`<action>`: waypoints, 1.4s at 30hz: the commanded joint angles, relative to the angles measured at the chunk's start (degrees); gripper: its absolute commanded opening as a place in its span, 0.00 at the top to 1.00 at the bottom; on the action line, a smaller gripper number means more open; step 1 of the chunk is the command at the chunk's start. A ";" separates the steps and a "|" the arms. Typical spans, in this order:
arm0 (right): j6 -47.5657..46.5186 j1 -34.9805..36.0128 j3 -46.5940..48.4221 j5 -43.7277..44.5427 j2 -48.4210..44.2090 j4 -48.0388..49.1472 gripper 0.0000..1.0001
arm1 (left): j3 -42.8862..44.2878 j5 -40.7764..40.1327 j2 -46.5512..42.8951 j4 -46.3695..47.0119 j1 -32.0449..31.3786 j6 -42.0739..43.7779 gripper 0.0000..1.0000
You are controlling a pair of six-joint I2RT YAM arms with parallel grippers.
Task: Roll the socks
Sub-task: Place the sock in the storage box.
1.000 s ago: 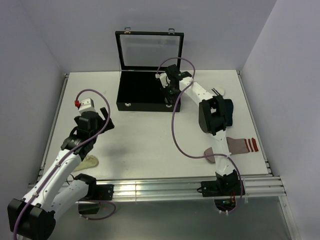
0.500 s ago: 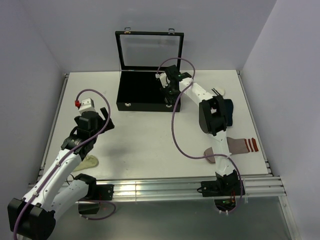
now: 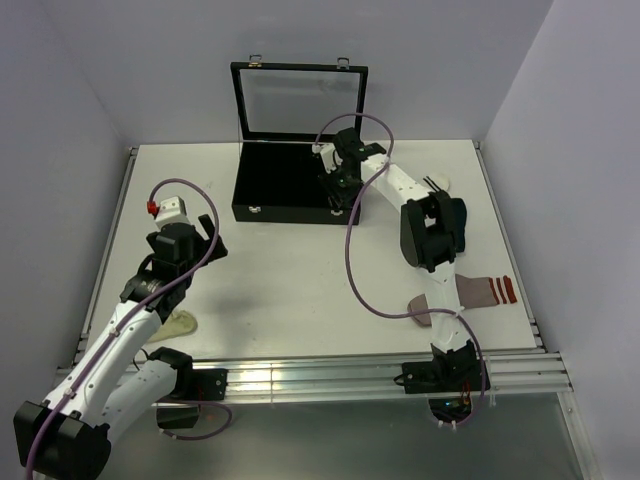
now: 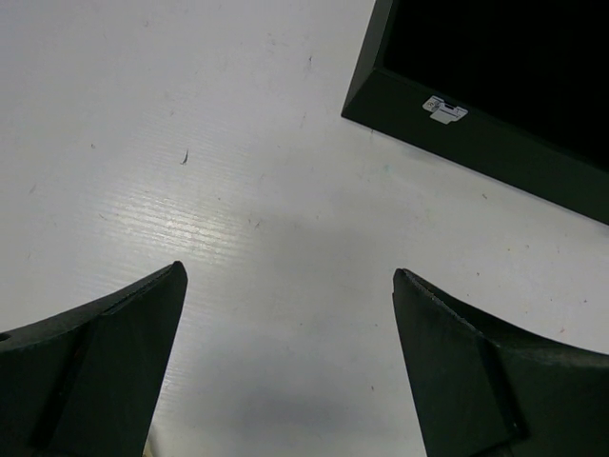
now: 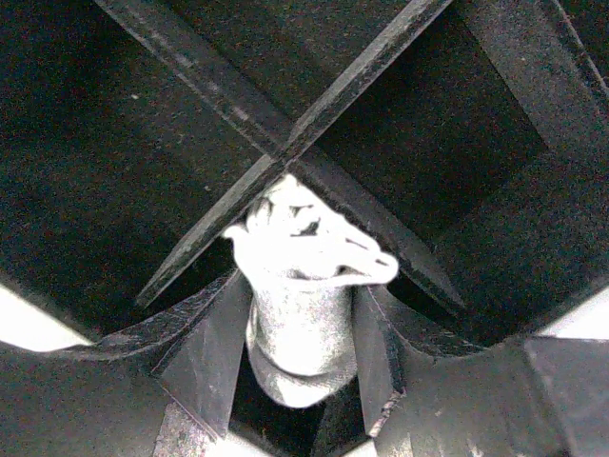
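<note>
Socks, five in all: one rolled white sock point(image 5: 306, 249) is being let go between the two opening fingers of the right gripper point(image 5: 300, 309), at the near right corner of the open black case point(image 3: 285, 185). In the right wrist view it sits over the crossing of two dividers point(image 5: 285, 143); whether it touches them cannot be told. Four loose socks lie on the table point(image 3: 280, 290). Three are on the right side: a flat white sock point(image 3: 438, 183) with black cuff stripes, a navy sock point(image 3: 459, 215) partly hidden by the right arm, and a grey sock point(image 3: 480, 292) with a striped cuff near the front edge. One pale sock point(image 3: 181, 323) lies beside the left arm. The left gripper point(image 4: 290, 276) is spread wide and holds nothing, above bare table near the case's front left corner and one metal latch point(image 4: 444, 109).
</note>
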 commanded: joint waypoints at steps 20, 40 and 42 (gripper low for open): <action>3.79 0.51 0.24 -4.85 -7.41 -0.10 0.52 | -0.16 -1.53 -1.45 1.84 0.28 -0.23 0.05; 7.13 -1.69 -9.96 -3.44 -2.92 1.75 0.50 | -0.25 -1.71 -1.80 1.84 0.28 -0.15 0.05; 7.30 -1.87 -8.48 -4.50 -4.59 1.75 0.47 | -0.08 -1.79 -1.80 1.75 0.28 -0.15 0.05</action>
